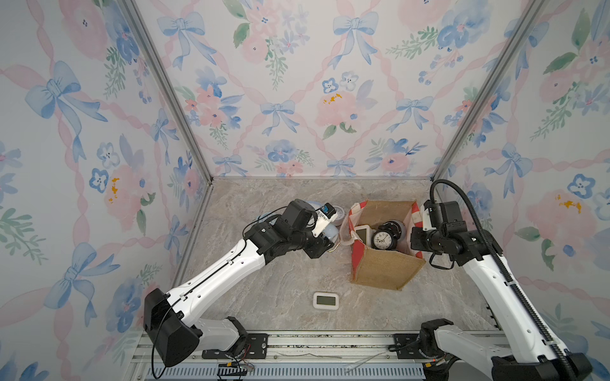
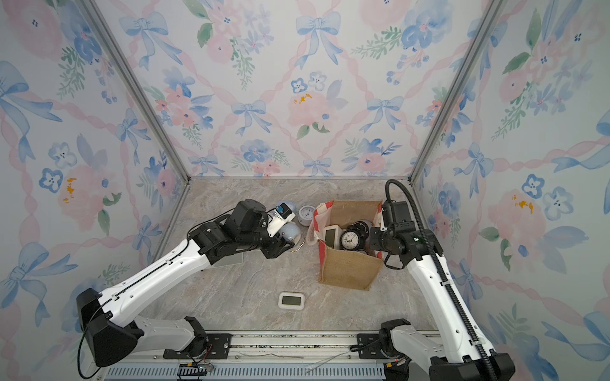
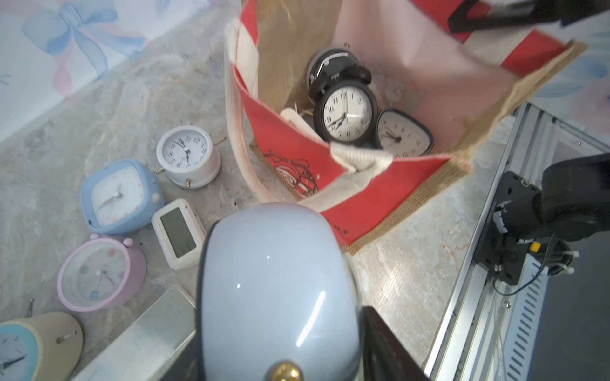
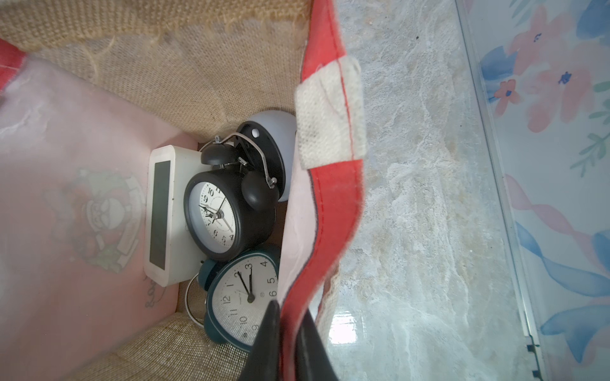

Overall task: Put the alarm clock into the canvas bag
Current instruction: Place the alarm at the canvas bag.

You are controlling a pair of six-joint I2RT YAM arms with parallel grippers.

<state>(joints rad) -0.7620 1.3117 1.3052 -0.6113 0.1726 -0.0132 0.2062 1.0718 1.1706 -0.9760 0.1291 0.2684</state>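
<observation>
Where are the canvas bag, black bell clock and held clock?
canvas bag (image 1: 379, 269): in a top view, front wall.
black bell clock (image 1: 383, 239): in a top view, dial.
held clock (image 3: 277, 280): left wrist view, shell.

The canvas bag (image 1: 383, 270), clocks (image 1: 383, 239) inside, stands right of centre on the tabletop (image 1: 264, 290); a digital clock (image 1: 326, 300) lies near its front edge.

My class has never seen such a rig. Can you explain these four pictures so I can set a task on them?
Two robot arms stand at a marble table. Two pictures look down from above; two come from cameras on the wrists. The left arm has its jaws closed on a pale blue-grey alarm clock. The right arm has its jaws pinching the canvas bag by its red side. A black bell clock lies inside. A white digital clock and more clocks lie on the table.
</observation>
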